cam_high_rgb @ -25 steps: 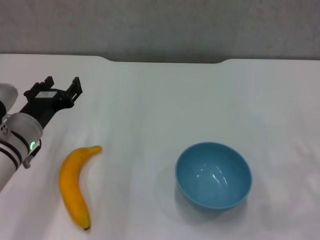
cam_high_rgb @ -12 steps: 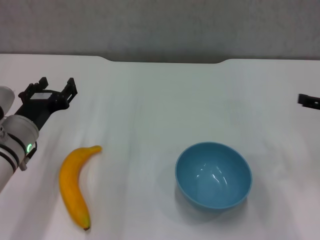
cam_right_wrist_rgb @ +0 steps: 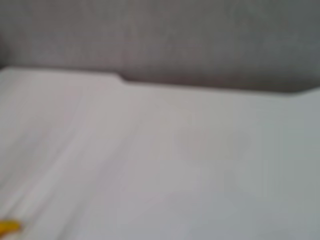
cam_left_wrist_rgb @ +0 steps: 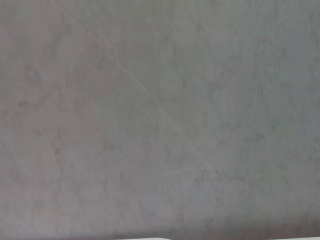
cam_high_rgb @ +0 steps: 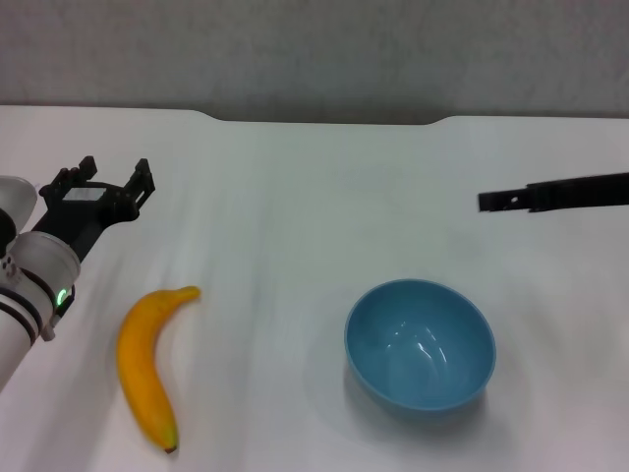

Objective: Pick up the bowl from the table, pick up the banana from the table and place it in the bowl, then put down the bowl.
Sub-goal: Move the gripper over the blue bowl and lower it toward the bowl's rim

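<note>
Round light-blue plastic bowl (cam_high_rgb: 420, 344) upright, near front of white table (cam_high_rgb: 295, 197); curved yellow banana (cam_high_rgb: 145, 362) well apart, leftward. Right gripper (cam_high_rgb: 488, 202) beyond bowl, finger spread indiscernible. Left gripper (cam_high_rgb: 110, 179) spread, above table. Best: lower onto rim, pinch one wall.
</note>
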`<state>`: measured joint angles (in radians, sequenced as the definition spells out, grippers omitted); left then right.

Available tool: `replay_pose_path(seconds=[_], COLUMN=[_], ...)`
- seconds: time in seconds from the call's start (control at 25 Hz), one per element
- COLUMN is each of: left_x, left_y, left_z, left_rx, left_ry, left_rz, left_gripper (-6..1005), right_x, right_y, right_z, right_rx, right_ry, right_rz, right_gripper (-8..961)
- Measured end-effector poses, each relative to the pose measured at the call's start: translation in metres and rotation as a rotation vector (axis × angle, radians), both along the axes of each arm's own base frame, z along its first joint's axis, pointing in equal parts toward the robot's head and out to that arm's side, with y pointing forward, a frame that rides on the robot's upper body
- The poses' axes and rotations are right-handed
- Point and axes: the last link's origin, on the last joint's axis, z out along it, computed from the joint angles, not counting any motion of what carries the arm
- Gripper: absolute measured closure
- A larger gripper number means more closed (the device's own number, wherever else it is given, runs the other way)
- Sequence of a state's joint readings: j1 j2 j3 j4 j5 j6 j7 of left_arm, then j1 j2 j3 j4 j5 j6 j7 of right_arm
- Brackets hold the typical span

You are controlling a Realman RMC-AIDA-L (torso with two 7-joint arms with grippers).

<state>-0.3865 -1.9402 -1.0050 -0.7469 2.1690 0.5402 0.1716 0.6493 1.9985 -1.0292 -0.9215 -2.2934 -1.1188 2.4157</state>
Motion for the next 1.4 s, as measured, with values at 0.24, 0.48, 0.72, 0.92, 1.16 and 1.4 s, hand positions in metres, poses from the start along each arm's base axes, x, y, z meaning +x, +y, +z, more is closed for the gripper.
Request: replay_pose_path(seconds=[0.24, 0.48, 0.72, 0.92, 1.16, 1.4], left_x=[0.000, 0.000, 0.002, 0.001, 0.002, 0.005], left_y=[0.001, 0.001, 0.002, 0.002, 0.002, 0.002], left_z=[0.001, 0.001, 0.000, 0.000, 0.000, -0.003], left_rx=[0.003, 0.008, 0.016, 0.016, 0.015, 0.016], left_ry=[-0.001, 0.000, 0.018, 0.018, 0.017, 0.010], left_rz=[0.001, 0.005, 0.000, 0.003, 0.002, -0.004], left_gripper=[272, 272, 272, 271, 271, 271], right_x=[-0.009, -0.016, -0.005, 0.003, 0.007, 0.014], right_y=[-0.002, -0.010, -0.023, -0.027, -0.027, -0.025], right_z=[-0.014, -0.031, -0.042, -0.042, -0.042, -0.052], right_rx=[-0.105, -0.250, -0.343, -0.361, -0.351, -0.331], right_ry=[-0.004, 0.012, -0.030, -0.050, -0.054, -0.074], right_rz=[-0.033, -0.060, -0.107, -0.136, -0.148, -0.159], right_gripper=[51, 51, 52, 52, 53, 53])
